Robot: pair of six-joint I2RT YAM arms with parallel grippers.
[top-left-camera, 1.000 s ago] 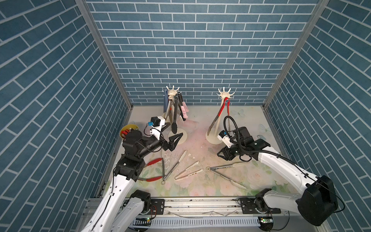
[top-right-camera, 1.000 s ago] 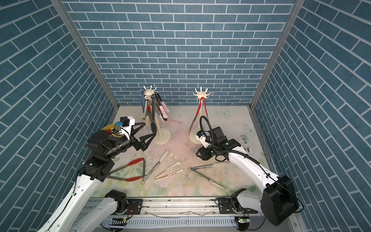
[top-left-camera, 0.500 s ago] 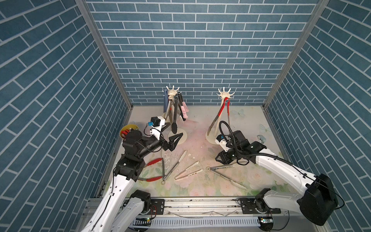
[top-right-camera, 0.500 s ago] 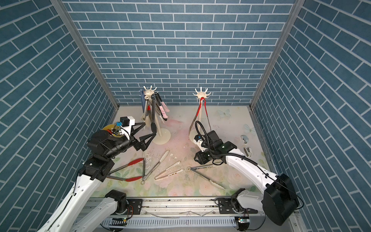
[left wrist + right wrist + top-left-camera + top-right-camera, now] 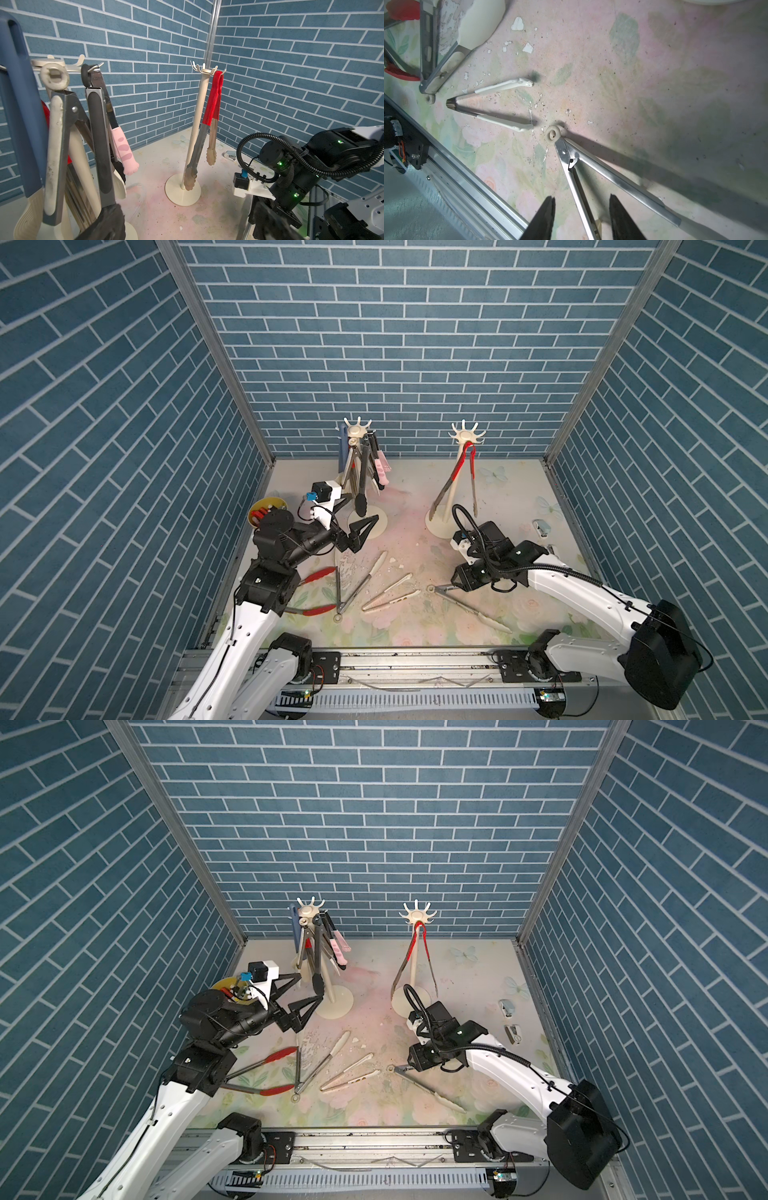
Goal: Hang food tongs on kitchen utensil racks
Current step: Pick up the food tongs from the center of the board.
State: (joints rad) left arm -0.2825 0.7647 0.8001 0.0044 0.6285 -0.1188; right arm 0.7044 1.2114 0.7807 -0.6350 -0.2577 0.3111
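Observation:
Two cream kitchen utensil racks stand at the back: the left rack [image 5: 358,432] [image 5: 52,62] carries several hanging food tongs, among them blue, black and pink ones. The right rack [image 5: 464,433] [image 5: 197,124] carries one red-handled pair [image 5: 457,472] [image 5: 212,108]. More tongs lie on the floral mat: a red-tipped pair [image 5: 316,589], a steel pair with cream tips [image 5: 361,580], a slim cream pair [image 5: 390,593] [image 5: 500,87] and a steel pair [image 5: 465,605] [image 5: 612,172]. My right gripper [image 5: 453,583] [image 5: 581,198] is open, low over the mat, straddling one arm of that steel pair near its hinge. My left gripper [image 5: 361,508] [image 5: 187,222] is held wide open high in front of the left rack, empty.
A yellow cup [image 5: 268,508] with short markers sits at the far left behind my left arm. Small clips [image 5: 542,526] lie by the right wall. The metal rail [image 5: 374,659] runs along the front edge. White flakes are scattered mid-mat.
My right gripper has come down and forward onto the steel tongs on the mat, its jaws narrowing a little. The left arm has not moved.

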